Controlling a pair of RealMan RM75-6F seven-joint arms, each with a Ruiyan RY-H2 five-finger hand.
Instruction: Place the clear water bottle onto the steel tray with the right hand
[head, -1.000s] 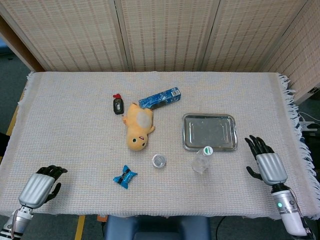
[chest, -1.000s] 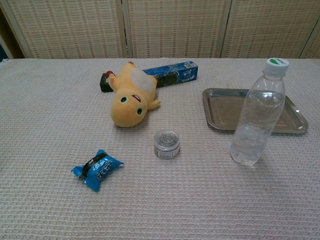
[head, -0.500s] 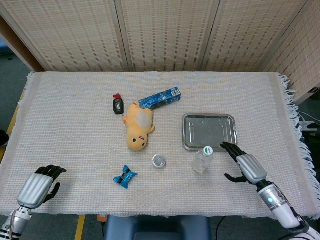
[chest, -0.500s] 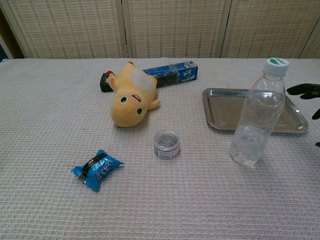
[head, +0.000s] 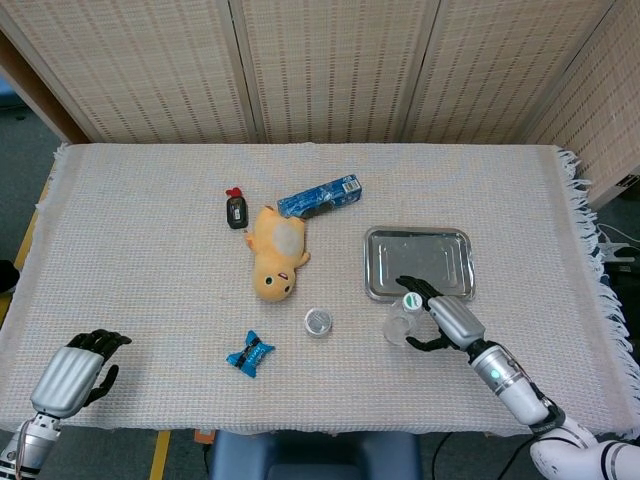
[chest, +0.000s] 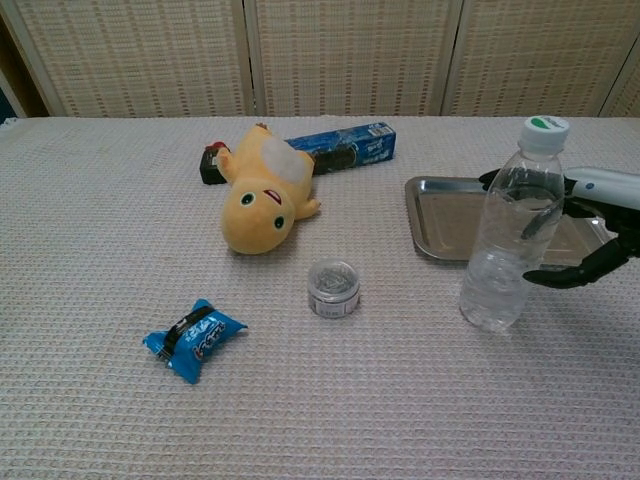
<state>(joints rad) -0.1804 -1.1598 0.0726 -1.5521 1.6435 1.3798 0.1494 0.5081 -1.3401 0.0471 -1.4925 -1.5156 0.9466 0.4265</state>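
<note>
The clear water bottle (head: 403, 320) (chest: 505, 250) with its white and green cap stands upright on the cloth, just in front of the steel tray (head: 418, 262) (chest: 445, 215). My right hand (head: 450, 320) (chest: 590, 230) is at the bottle's right side. Its fingers are spread around the bottle, some behind it and the thumb in front, without a closed grip. The tray holds nothing. My left hand (head: 68, 378) hovers over the table's near left corner with loosely bent fingers and nothing in it.
A yellow plush toy (head: 275, 255) (chest: 262, 195) lies left of the tray, with a blue box (head: 320, 196) and a small black object (head: 236, 211) behind it. A small round tin (head: 318, 321) (chest: 333, 288) and a blue snack packet (head: 249, 353) (chest: 193, 340) lie nearer the front.
My right hand has moved left from the table's right edge up to the bottle and now reaches around it. The bottle's cap has shifted slightly left. The left hand has stayed put.
</note>
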